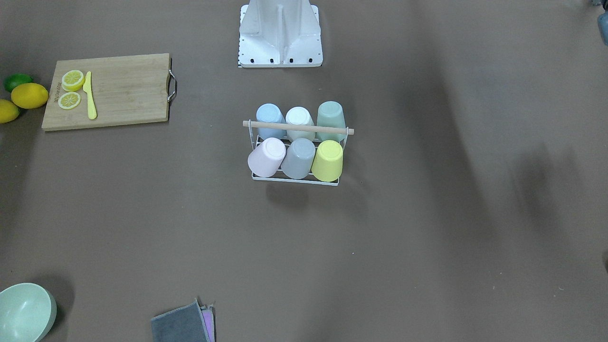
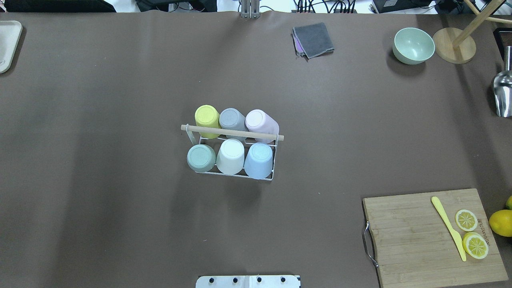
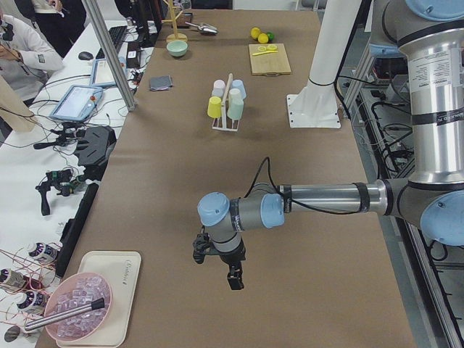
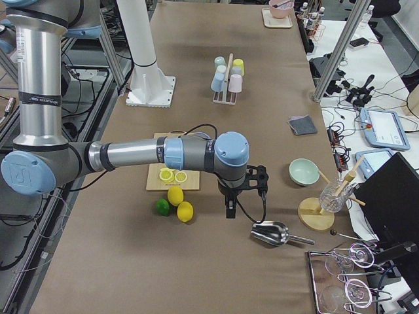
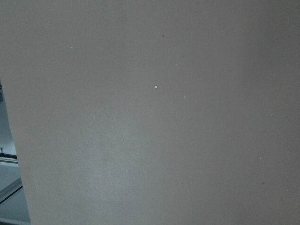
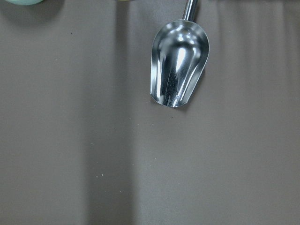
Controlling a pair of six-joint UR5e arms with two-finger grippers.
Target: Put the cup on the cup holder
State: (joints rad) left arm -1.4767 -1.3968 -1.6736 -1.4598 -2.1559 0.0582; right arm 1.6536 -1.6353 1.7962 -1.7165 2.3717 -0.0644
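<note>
Seems done: six cups [image 2: 231, 155] upturned on the cup holder [image 2: 232, 133], both rows full. Well away from the cup holder, left gripper [image 3: 233, 281] and right gripper [image 4: 229, 213]; cannot tell whether jaws apart or together.

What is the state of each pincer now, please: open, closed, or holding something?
Left pincer: cannot be told, seen only in a side view.
Right pincer: cannot be told, seen only in a side view.
</note>
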